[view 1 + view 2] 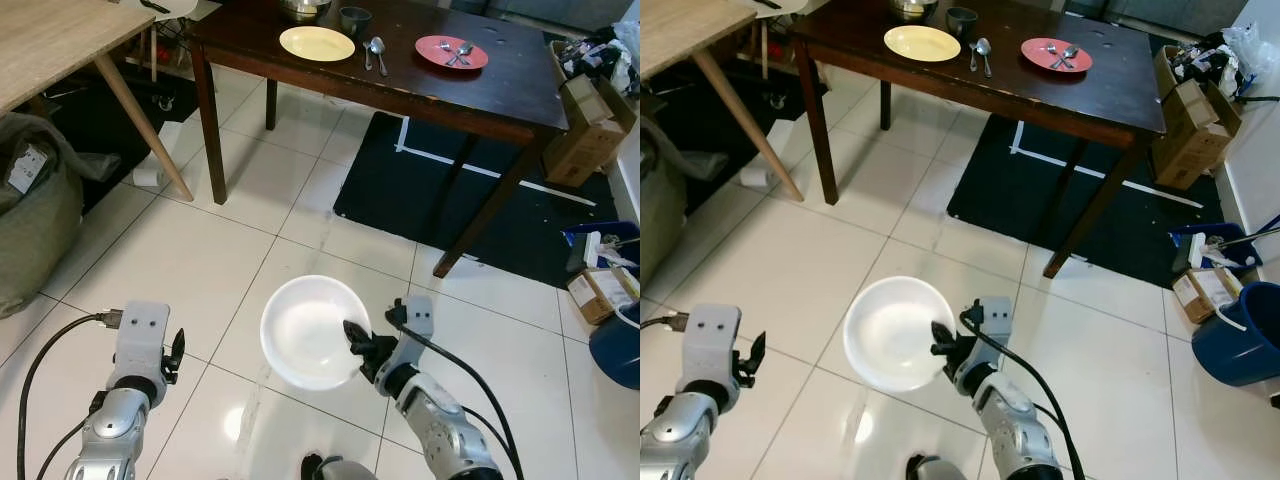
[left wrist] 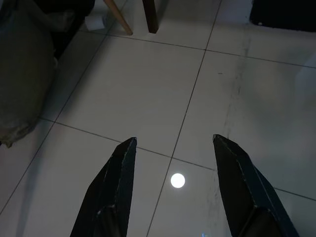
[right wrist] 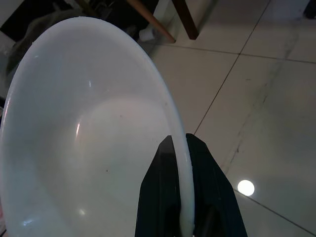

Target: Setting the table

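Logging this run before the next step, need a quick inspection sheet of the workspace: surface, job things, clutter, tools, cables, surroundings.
Surface: dark wooden table ahead, standing partly on a black mat; white tiled floor.
Job's things: white bowl carried over the floor; on the table a yellow plate, two spoons, a red plate with cutlery on it, a dark cup and a metal bowl.
Clutter: cardboard boxes, blue bucket, grey bag.
Tools: right tool shut on the white bowl's rim; left tool open, holding nothing.
Cables: black cable on each wrist.
Surroundings: light wooden table on the left.
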Controlling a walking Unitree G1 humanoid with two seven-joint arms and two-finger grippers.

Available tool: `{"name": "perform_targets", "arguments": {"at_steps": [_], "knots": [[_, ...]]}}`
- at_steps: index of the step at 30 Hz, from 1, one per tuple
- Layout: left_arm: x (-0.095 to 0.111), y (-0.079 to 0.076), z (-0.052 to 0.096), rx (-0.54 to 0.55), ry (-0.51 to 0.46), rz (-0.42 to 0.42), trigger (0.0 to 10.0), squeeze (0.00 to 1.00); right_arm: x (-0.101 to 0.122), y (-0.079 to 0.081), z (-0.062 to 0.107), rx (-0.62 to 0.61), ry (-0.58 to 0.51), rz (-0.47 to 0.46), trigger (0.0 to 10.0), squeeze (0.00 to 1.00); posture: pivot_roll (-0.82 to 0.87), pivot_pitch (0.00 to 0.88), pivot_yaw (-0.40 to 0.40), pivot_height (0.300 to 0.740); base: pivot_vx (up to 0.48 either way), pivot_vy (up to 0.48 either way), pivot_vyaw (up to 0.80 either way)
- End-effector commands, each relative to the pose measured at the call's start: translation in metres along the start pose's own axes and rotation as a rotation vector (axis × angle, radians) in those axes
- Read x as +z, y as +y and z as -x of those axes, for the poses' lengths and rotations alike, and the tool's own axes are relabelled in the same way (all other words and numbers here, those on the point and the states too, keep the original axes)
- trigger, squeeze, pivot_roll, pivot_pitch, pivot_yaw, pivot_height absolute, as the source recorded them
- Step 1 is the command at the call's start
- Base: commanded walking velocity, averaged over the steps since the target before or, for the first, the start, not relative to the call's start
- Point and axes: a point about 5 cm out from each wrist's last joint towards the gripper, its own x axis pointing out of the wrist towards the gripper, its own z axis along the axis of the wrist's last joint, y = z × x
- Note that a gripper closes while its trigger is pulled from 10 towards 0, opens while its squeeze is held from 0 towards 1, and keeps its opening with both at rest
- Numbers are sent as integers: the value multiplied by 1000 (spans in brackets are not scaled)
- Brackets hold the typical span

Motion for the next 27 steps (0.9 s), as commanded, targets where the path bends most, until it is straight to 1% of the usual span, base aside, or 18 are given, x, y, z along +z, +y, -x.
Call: {"name": "perform_targets", "arguments": {"at_steps": [1, 24, 27], "knots": [[-7, -2, 1, -1, 24, -4, 10000, 0, -4, -2, 2, -7, 4, -1, 10000, 0, -36, 63, -18, 740, 0, 0, 0], [-4, -2, -1, -2, 6, -8, 10000, 0, -2, -1, 0, -2, -6, 3, 10000, 0, -35, 62, -17, 740, 0, 0, 0], [-3, -2, -1, -1, 0, -14, 10000, 20, -1, 0, 0, -1, -13, 23, 10000, 0, -35, 63, -17, 740, 442, 0, 0]]}}
